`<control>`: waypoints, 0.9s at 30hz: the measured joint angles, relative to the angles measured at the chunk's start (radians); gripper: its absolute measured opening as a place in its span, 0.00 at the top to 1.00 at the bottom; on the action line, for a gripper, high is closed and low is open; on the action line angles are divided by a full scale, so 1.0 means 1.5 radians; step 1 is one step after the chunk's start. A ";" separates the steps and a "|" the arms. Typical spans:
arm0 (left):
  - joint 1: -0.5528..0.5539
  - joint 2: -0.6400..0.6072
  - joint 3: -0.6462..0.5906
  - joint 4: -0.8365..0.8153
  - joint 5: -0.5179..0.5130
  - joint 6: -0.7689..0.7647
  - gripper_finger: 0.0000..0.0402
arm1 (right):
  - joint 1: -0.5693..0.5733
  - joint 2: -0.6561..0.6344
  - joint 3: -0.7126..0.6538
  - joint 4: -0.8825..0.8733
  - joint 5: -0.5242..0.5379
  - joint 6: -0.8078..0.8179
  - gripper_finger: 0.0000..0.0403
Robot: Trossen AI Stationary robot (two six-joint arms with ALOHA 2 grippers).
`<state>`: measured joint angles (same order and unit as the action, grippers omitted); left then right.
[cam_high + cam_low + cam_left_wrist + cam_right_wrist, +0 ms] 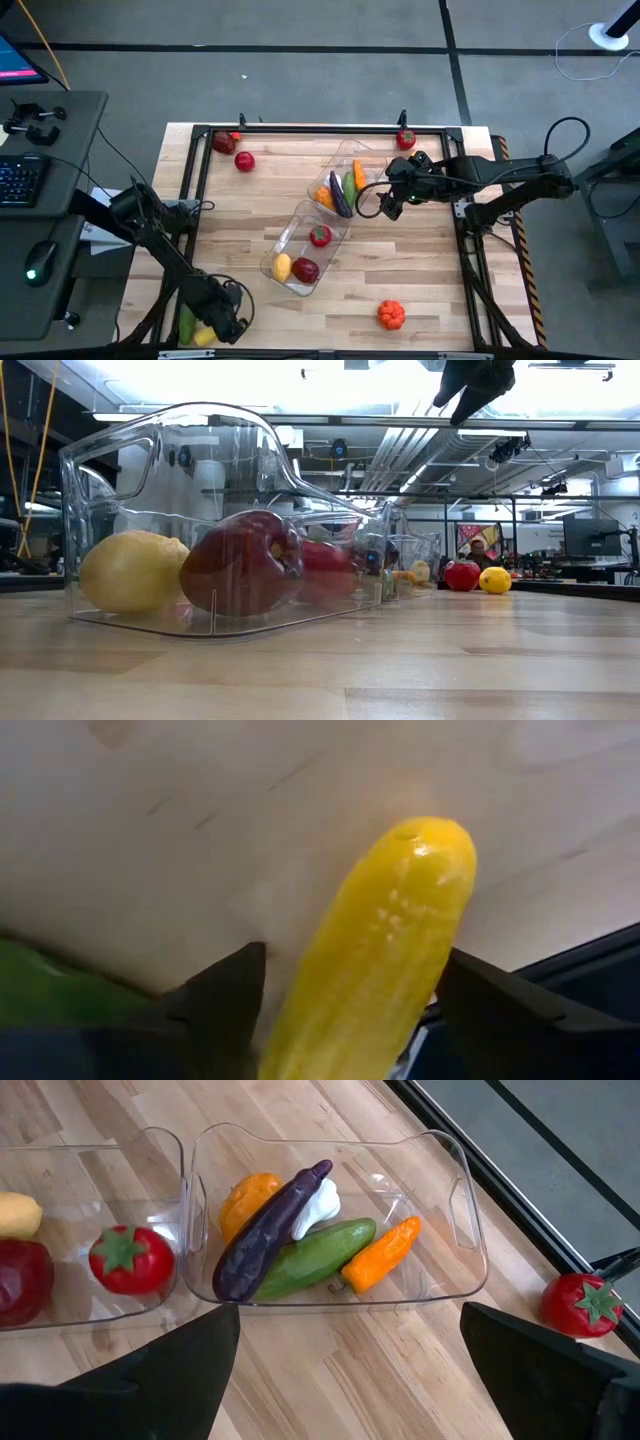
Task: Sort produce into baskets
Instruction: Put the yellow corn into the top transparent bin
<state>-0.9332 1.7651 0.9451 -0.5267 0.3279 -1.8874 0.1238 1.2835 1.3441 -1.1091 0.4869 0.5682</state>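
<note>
My left gripper (216,331) is low at the table's near left corner, open, its fingers on either side of a long yellow piece of produce (385,950) that lies on the wood. A green piece (187,322) lies beside it. My right gripper (350,1370) hangs open and empty to the right of the far basket (352,160), which holds an eggplant (265,1235), a cucumber (320,1255), a carrot (385,1255), an orange piece and garlic. The near basket (290,235) holds a tomato (320,236), a lemon (282,266) and a red apple (305,270). My left gripper comes at the yellow piece from above, slanting down, with its fingers (215,1010) along the piece's two long sides (300,1000). Whether the fingers touch it, I cannot tell. The piece lies flat on the table.
Loose on the table lie a dark red apple (223,142) and a tomato (244,160) at the far left, a tomato (405,139) at the far right and an orange pumpkin (391,314) near the front edge. A black frame rail (200,190) runs around the table.
</note>
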 joint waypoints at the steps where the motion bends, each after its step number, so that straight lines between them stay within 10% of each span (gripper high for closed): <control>1: 0.005 -0.002 0.000 -0.002 0.000 0.010 0.39 | 0.000 0.000 0.000 0.000 0.000 0.000 0.08; 6: 0.040 -0.048 -0.001 -0.047 -0.078 0.076 0.76 | 0.000 0.000 0.000 -0.001 0.000 0.000 0.08; 21: 0.287 -0.549 -0.001 -0.113 -0.636 0.442 0.75 | 0.001 0.000 0.000 -0.008 -0.139 0.058 0.08; 27: 0.479 -0.565 0.000 0.047 -0.594 0.727 0.75 | 0.001 0.000 0.000 -0.019 -0.156 0.088 0.08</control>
<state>-0.2151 0.9177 0.9447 -0.4559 -0.5625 -0.7975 0.1249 1.2835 1.3441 -1.1376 0.2536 0.6995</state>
